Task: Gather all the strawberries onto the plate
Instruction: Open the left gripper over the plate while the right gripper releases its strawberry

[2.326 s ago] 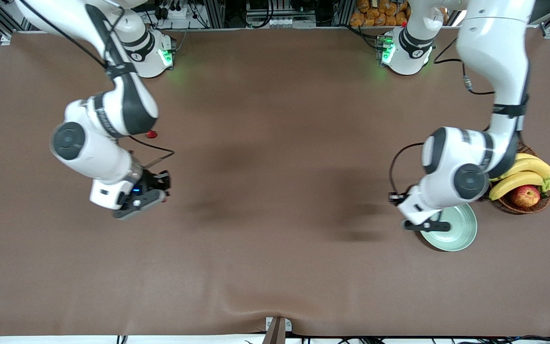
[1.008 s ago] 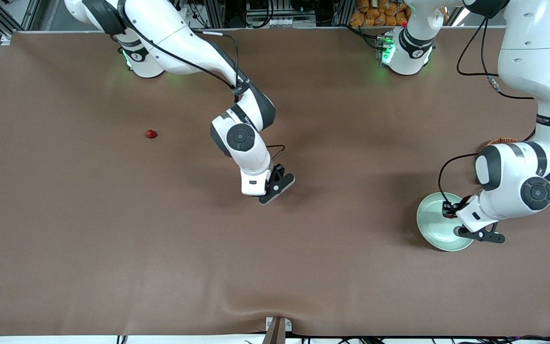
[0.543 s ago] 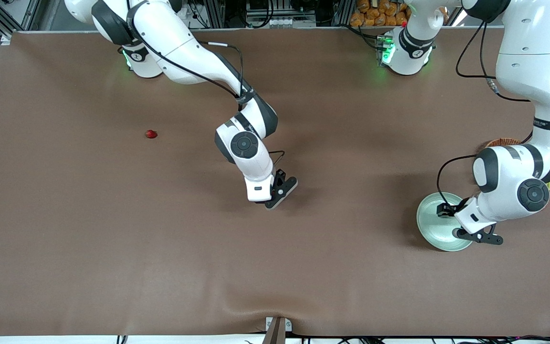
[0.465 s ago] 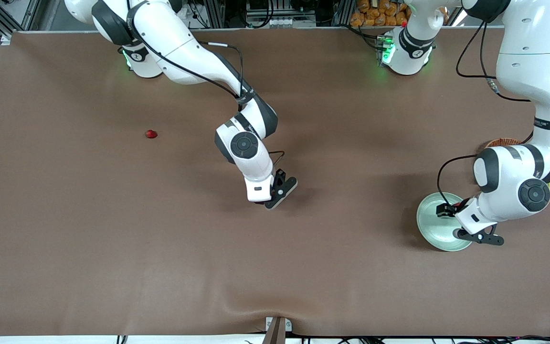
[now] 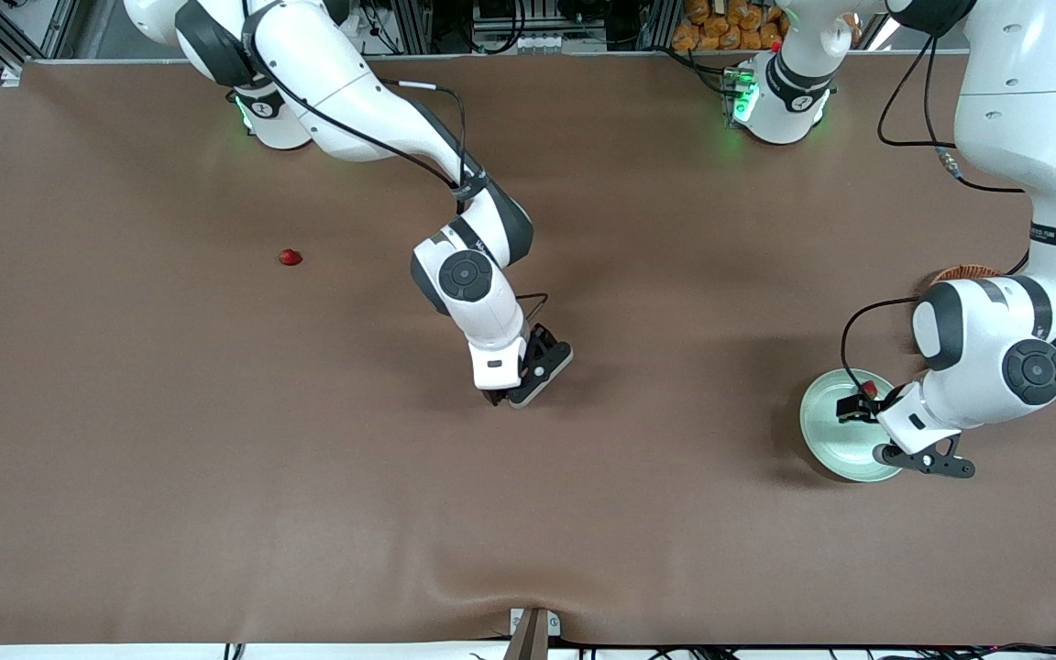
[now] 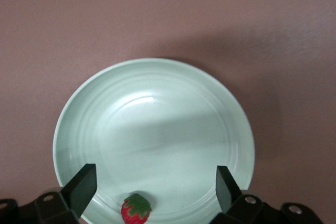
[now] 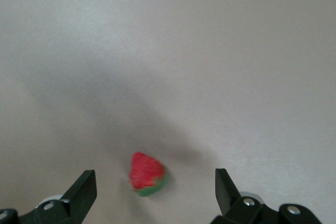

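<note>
while your left gripper (image 6: 152,192) hangs fingers apart over the plate (image 6: 157,103) holding one strawberry (image 6: 136,209), your right gripper (image 7: 152,192), fingers apart, straddles a second berry (image 7: 147,174); a third berry (image 5: 289,258) lies toward the right arm's end.

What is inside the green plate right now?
One strawberry lies inside the plate, near its rim, between the open fingers of the left gripper above it. The rest of the plate shows bare, except a small edge cut off from the left wrist view.
</note>
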Robot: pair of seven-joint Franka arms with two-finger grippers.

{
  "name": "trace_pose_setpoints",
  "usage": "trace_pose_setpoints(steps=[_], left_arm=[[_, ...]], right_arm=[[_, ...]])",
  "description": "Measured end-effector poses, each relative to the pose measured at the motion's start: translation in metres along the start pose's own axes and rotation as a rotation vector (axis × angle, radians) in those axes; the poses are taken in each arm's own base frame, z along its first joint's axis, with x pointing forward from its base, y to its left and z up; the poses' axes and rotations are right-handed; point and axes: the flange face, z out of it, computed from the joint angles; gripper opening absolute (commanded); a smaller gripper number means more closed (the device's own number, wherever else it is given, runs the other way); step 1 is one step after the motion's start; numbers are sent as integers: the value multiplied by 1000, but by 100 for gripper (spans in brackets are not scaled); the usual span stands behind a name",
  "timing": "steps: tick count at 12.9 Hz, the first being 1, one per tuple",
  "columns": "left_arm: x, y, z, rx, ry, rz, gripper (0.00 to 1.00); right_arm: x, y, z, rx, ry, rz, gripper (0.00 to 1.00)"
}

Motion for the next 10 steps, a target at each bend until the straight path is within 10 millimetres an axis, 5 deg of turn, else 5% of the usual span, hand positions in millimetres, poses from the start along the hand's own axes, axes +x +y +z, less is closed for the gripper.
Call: trace_pose_setpoints(steps=[5, 7, 10], left_arm=[[18, 51, -25, -34, 49, 56, 100], [24, 76, -30, -47, 49, 24, 100], [31, 147, -35, -57, 37, -36, 100]], right_arm=[[-14, 92, -43, -35, 8, 123, 100], [-39, 123, -61, -42, -17, 174, 100], [-94, 149, -84, -40, -84, 241, 100]])
